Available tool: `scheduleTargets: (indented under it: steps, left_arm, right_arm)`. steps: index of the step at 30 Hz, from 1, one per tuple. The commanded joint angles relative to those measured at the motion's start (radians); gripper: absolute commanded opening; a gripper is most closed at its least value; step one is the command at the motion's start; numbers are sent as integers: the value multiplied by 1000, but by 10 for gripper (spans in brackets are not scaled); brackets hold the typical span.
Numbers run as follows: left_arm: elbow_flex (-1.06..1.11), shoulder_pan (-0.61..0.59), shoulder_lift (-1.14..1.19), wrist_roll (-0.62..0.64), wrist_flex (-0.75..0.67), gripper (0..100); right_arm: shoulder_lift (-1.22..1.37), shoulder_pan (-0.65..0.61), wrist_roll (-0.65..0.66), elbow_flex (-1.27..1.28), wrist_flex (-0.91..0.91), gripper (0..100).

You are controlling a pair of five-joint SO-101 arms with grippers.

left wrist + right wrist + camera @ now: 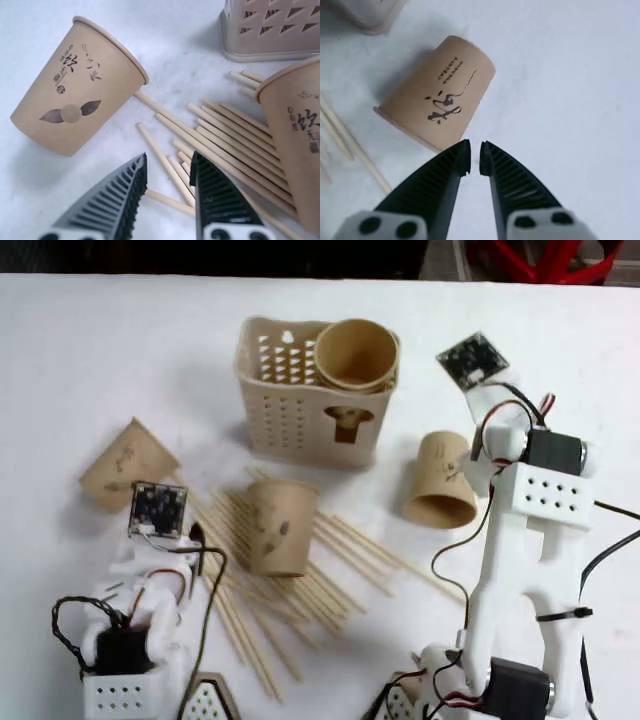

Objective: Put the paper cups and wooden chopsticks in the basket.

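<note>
Left cup (128, 465): on its side, about 11 o'clock from your left gripper (169, 165), mouth toward 1 o'clock.
Left gripper: jaws partly open, empty, low over the chopsticks (290, 585).
Chopsticks: fanned flat, running roughly 11 to 5; your left arm is nearer.
Middle cup (280, 525): lying on the chopsticks, mouth toward 12.
Basket (290, 430): at 12 o'clock, nested cups (355, 352) inside.
Right cup (440, 480): on its side, axis 12 to 6, about 9 o'clock from your right gripper (475, 152).
Right gripper: jaws narrow, empty; widen them first.
</note>
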Motion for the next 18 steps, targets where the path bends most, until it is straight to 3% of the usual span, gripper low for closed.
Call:
scheduleTargets:
  steps: [1, 11, 18]
  left_arm:
    - [-9, -8, 8, -11, -32, 158]
    - [-9, -8, 8, -11, -32, 158]
    - [-9, -8, 8, -11, -32, 158]
  right_arm:
    - [-42, -12, 107, -48, 101, 118]
    - [-42, -62, 193, 91, 120, 224]
    - [-38, -70, 198, 321, -179, 224]
